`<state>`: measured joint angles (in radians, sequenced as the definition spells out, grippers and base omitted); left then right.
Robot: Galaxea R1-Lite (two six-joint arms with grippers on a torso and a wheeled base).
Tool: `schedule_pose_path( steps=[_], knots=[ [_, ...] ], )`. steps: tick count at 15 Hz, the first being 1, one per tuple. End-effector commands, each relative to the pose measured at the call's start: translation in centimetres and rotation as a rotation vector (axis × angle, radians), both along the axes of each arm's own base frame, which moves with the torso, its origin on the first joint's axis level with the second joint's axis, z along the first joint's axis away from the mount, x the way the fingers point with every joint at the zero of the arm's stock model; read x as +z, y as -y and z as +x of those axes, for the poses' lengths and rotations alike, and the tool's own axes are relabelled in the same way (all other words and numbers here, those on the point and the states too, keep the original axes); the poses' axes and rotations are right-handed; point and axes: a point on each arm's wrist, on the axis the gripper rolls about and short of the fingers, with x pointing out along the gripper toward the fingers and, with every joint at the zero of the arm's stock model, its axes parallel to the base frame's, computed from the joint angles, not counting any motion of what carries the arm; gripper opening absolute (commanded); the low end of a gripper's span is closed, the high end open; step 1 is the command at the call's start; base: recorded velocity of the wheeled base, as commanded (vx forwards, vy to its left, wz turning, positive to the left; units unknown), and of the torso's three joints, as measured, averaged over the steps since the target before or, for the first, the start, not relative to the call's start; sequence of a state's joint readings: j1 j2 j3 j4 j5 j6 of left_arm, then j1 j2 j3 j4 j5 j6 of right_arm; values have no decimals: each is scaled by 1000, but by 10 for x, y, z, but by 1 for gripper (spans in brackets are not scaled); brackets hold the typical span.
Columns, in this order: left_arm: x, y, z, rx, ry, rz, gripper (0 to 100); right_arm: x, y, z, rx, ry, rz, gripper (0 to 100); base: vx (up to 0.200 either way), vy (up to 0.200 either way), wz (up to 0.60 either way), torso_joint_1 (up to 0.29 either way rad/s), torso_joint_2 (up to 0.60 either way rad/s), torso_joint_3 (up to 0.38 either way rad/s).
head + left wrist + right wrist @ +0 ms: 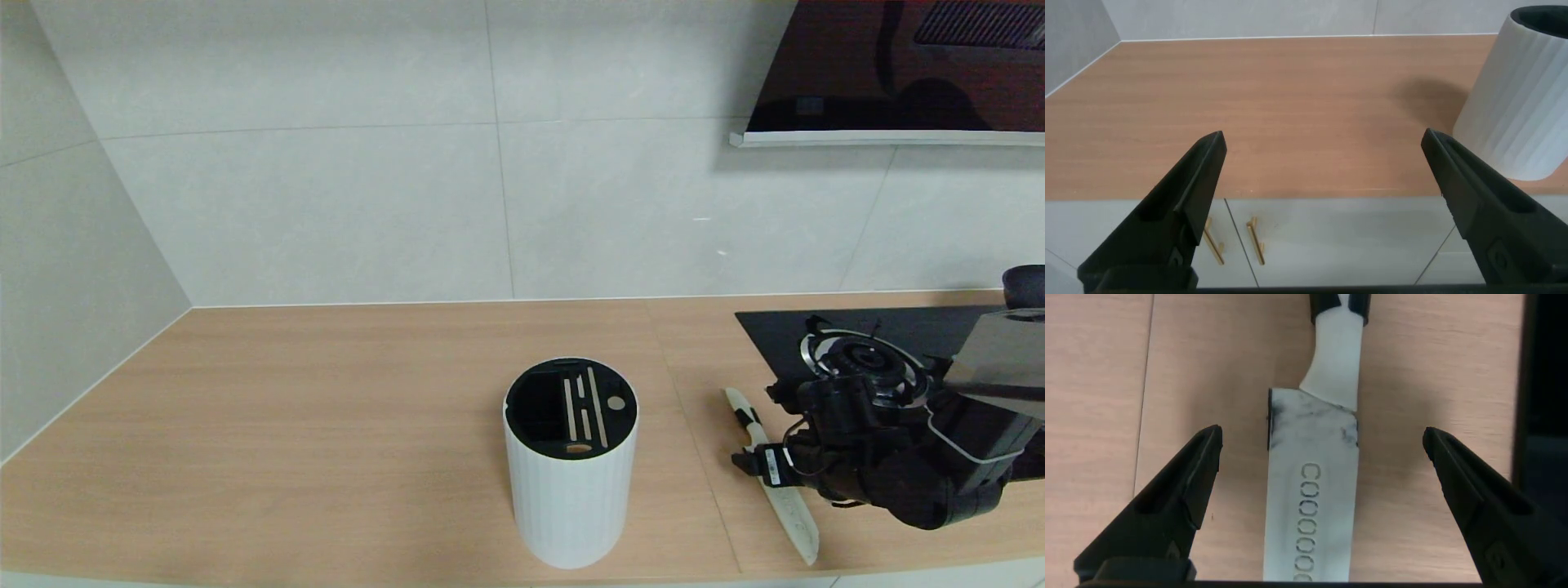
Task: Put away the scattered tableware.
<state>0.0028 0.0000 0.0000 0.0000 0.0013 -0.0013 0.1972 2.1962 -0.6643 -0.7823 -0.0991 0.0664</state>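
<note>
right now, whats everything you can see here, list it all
knife holder: one, white ribbed with a black slotted top, upright mid counter near the front edge
knife: one, white marbled blade, white and black handle, flat on the counter between holder and cooktop
counter: one, light wood, along the wall
cooktop: one, black, set in the counter at right
burner: one, black and silver, on the cooktop
range hood: one, dark, upper right
wall tiles: several, pale grey, behind the counter
cabinet doors: at least two, white with gold handles, under the counter
left gripper: one, black, fingers open, over the counter's front edge
right gripper: one, black, fingers open, either side of the knife blade from above
</note>
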Motion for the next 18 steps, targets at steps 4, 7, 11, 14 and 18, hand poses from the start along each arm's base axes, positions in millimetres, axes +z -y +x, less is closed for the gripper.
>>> schedule_pose_path(
  steps=[4, 7, 11, 14, 18],
  knots=[
    [0, 0, 0, 1, -2, 0, 100, -5, -1, 3, -7, -9, -6, 100, 0, 0, 0, 0, 0, 0],
    [0, 0, 0, 1, 0, 0, 100, -7, -1, 3, -7, -12, -6, 0, 0, 0, 0, 0, 0, 0],
    [0, 0, 0, 2, 0, 0, 100, -8, -1, 3, -8, -16, -8, 0, 0, 0, 0, 0, 0, 0],
    [0, 0, 0, 2, -2, 0, 100, -7, 0, 3, -14, -10, -12, 0, 0, 0, 0, 0, 0, 0],
    [0, 0, 0, 2, 0, 0, 100, 16, 0, 0, -21, 54, -3, 0, 0, 0, 0, 0, 0, 0]
  ],
)
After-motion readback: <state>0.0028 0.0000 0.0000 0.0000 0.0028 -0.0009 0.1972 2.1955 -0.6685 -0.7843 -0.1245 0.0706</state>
